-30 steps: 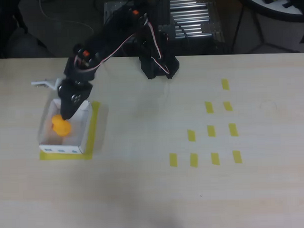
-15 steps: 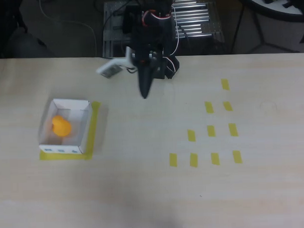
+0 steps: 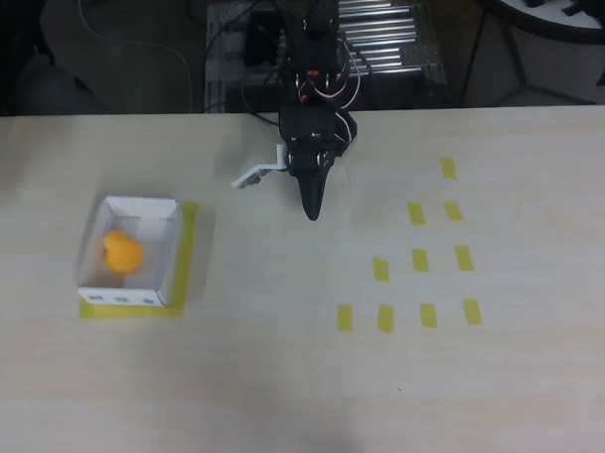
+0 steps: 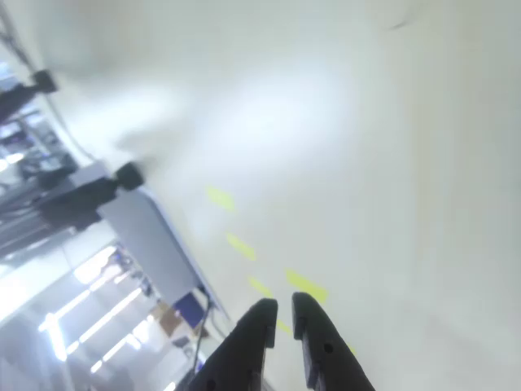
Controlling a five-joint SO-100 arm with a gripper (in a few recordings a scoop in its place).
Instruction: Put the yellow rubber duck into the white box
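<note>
The yellow rubber duck (image 3: 121,251) lies inside the white box (image 3: 121,294) at the left of the table in the overhead view, nothing touching it. My gripper (image 3: 311,208) is far to the right of the box, close to the arm's base, pointing down the picture toward the table's middle. Its fingers form one narrow dark point, and its white plate (image 3: 256,175) sticks out to the left. In the wrist view my gripper (image 4: 283,311) shows its two dark fingers (image 4: 252,342) almost touching, with nothing between them, over blurred pale table.
Yellow tape (image 3: 187,258) frames the box's right and front sides. Several short yellow tape strips (image 3: 420,260) lie in rows on the right half of the table. The arm's base (image 3: 319,127) stands at the table's back edge, with metal racks behind it.
The arm has swung away from over the box to the right and folded back near its base. The duck stays in the box where it was.
</note>
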